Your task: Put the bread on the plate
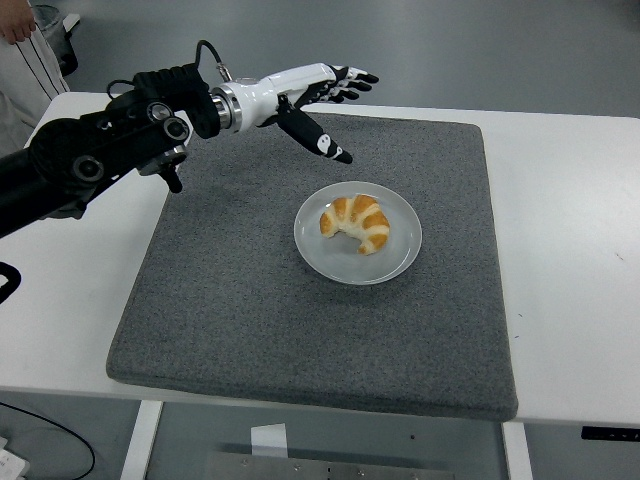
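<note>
- Head view: the bread [358,223], a golden croissant with pale stripes, lies on the plate [397,262], a little left of the plate's middle, with its curved back toward the upper right of the frame.
- The plate is round and white and sits on the grey mat [230,300], slightly above and right of the mat's centre.
- The mat covers the middle of the white table [570,200]; bare table shows on both sides of it and along the near edge at the bottom of the frame.
- The left hand [305,95] is in the upper middle of the frame, above the mat's far left part and well apart from the plate and the bread.
- Its fingers [352,82] are released and spread, pointing toward the right of the frame; the thumb [322,142] angles down and right toward the plate. The hand holds nothing.
- The black left arm [90,160] runs from the left edge of the frame up and right to the white wrist.
- The right arm is not in view.
- A person [22,50] shows partly in the top left corner, beyond the table's far left end: striped clothing and a hand at the frame's upper edge.
- A small pale object [246,86] lies on the grey floor beyond the table, upper middle; what it is cannot be told.
</note>
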You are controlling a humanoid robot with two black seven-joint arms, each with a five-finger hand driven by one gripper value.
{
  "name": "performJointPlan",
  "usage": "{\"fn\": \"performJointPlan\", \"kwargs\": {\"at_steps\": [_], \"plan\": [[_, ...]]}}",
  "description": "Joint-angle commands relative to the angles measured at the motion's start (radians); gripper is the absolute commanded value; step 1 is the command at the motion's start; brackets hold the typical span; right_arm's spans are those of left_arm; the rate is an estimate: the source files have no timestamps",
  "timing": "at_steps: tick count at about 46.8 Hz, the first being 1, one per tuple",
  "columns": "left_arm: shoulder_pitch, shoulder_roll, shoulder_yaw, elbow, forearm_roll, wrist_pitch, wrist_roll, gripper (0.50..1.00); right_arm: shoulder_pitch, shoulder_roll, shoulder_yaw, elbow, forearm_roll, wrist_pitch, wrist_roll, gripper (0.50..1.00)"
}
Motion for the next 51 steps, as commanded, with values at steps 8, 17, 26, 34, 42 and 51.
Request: {"fn": "performJointPlan", "kwargs": {"at_steps": [8, 17, 26, 34, 42, 51], "plan": [[0.002, 0.114, -0.027, 0.0, -0.21, -0.014, -0.002, 1.0, 0.0, 0.0, 0.001, 0.0, 0.0, 0.0, 0.0, 0.932], [0.003, 0.199, -0.049, 0.006, -0.379, -0.061, 0.0, 1.0, 0.0, 0.0, 0.001, 0.0, 0.0, 0.0, 0.0, 0.932], [0.014, 0.271, -0.059, 0.018, -0.538, -0.096, 0.001, 1.0, 0.0, 0.0, 0.001, 0.0, 0.0, 0.0, 0.0, 0.932], [0.025, 0.283, -0.059, 0.084, -0.701, -0.142, 0.004, 1.0, 0.0, 0.0, 0.001, 0.0, 0.0, 0.0, 0.0, 0.932], [0.063, 0.282, -0.058, 0.144, -0.86, -0.198, 0.014, 1.0, 0.0, 0.0, 0.001, 0.0, 0.0, 0.0, 0.0, 0.932], [0.12, 0.282, -0.059, 0.147, -0.923, -0.205, 0.023, 1.0, 0.0, 0.0, 0.001, 0.0, 0.0, 0.0, 0.0, 0.932]]}}
